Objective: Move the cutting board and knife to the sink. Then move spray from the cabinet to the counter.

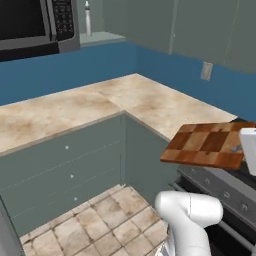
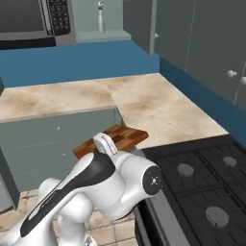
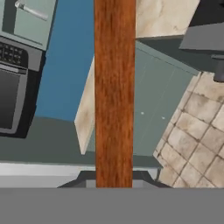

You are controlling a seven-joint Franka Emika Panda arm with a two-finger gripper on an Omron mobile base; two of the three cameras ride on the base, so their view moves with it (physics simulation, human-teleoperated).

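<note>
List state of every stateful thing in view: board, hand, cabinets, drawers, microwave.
cutting board: lifted clear of the counter, roughly level, held in the air beside the stove
hand: shut on the cutting board's edge
microwave: door closed
upper cabinet doors: open beside the microwave, the others closed
drawers under the counter: closed

No text can be read; the microwave (image 1: 30,25) keypad markings are too blurred
</note>
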